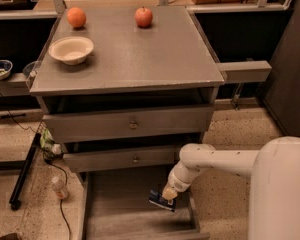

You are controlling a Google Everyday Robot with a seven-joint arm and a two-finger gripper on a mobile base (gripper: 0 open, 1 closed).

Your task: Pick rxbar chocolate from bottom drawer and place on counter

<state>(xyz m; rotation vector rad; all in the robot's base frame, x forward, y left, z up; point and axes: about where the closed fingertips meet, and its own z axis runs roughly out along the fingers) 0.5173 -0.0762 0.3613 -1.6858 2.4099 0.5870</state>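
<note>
A speckled tan floor runs under a grey drawer cabinet whose broad counter carries a cream bowl, an orange and a red apple, all toward its far and left side, so the near right part is bare. Below the two knobbed drawers, the bottom drawer stands pulled out, its plain grey floor showing. The white arm reaches down into it from the right, and the gripper sits low inside the drawer near its right wall, closed on the rxbar chocolate. The dark bar hangs tilted at the gripper's tip, and it looks to be off the drawer floor rather than lying flat. So the grasp seems made. What is left is the lift clear of the drawers above, the carry up over the cabinet edge and the set-down on the counter. The bar's lettering cannot be read, the gripper covers part of the wrapper, the drawer's front is cut off by the lower edge of the view, and the robot's body fills the lower right corner.
</note>
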